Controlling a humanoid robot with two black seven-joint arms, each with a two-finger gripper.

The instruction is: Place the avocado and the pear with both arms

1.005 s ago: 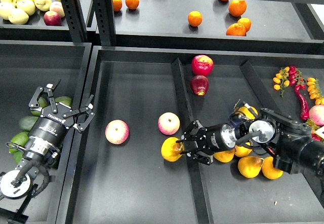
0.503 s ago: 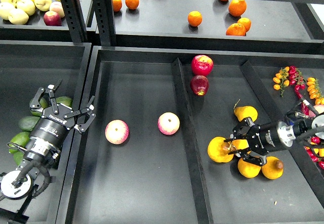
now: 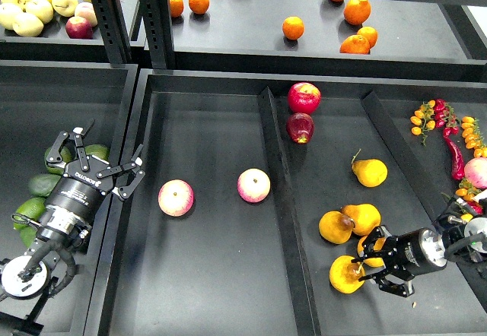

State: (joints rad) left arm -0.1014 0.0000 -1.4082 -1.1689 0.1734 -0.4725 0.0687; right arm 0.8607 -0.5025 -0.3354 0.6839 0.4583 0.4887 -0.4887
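My right gripper [image 3: 367, 266] comes in from the right, its fingers on either side of a golden pear [image 3: 346, 274], low in the right compartment near its front. Other pears lie close by: three [image 3: 335, 226] [image 3: 364, 217] just behind it and one [image 3: 370, 172] farther back. My left gripper [image 3: 97, 158] is open and empty over the left bin. Several dark green avocados lie there; one avocado [image 3: 97, 151] shows between the fingers and others [image 3: 42, 184] lie to the lower left, partly hidden by the arm.
Two pink-yellow apples [image 3: 176, 198] [image 3: 253, 185] lie in the middle compartment and two red apples [image 3: 303, 96] at the back. A raised divider [image 3: 283, 214] separates the compartments. Cherry tomatoes and chillies [image 3: 449, 134] lie at the right. Oranges [image 3: 293, 27] sit on the upper shelf.
My right gripper carried the pear from the divider rightward and toward the front into the right compartment. The left gripper has barely moved and stays open.
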